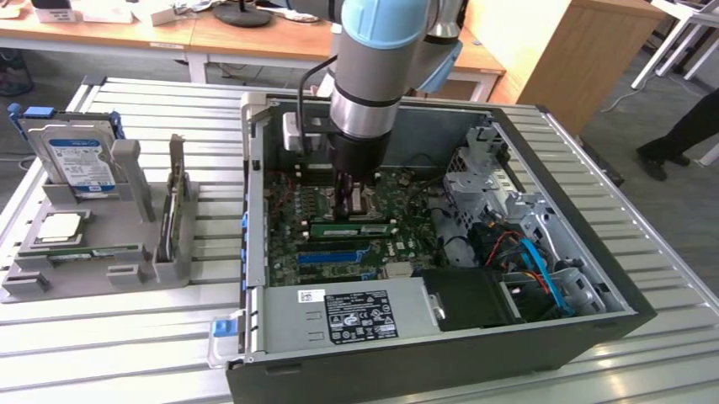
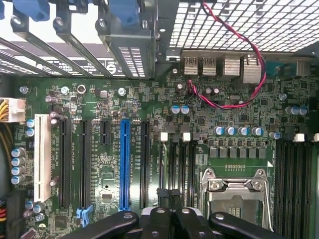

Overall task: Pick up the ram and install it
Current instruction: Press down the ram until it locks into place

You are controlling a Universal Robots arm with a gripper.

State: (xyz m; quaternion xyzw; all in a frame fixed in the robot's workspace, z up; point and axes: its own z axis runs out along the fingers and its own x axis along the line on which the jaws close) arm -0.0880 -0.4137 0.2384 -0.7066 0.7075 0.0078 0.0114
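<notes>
Exterior view shows you the gripper (image 1: 356, 195) lowered inside the open computer case (image 1: 561, 160), just above the motherboard (image 1: 393, 210). You see the ram (image 1: 352, 228) lying directly below it in its slot. Whether the gripper is clenched or released, you cannot tell.

An open computer case (image 1: 450, 252) lies on a slatted table (image 1: 113, 337), the arm's gripper (image 1: 357, 200) lowered inside over the motherboard (image 1: 337, 227). A parts stand (image 1: 96, 252) holding a hard drive (image 1: 79, 160) sits at the exterior view's left.
</notes>
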